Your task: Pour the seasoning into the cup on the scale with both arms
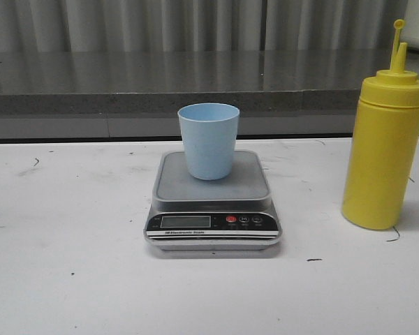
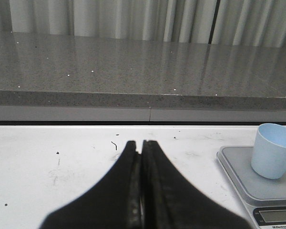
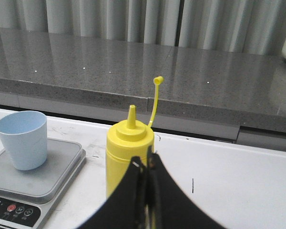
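Front view: the pale blue cup (image 1: 209,140) stands upright on the scale (image 1: 213,202), and the yellow squeeze bottle (image 1: 384,143) stands well to its right on the white table (image 1: 70,279), cap off, no arm in sight. Left wrist view: the left gripper (image 2: 142,145) is pressed shut on nothing, short of the scale. Right wrist view: the right gripper (image 3: 145,164) is likewise closed, empty, aimed at the bottle. Risk: closed fingers could topple that tall bottle, and the light cup could tip when nudged.
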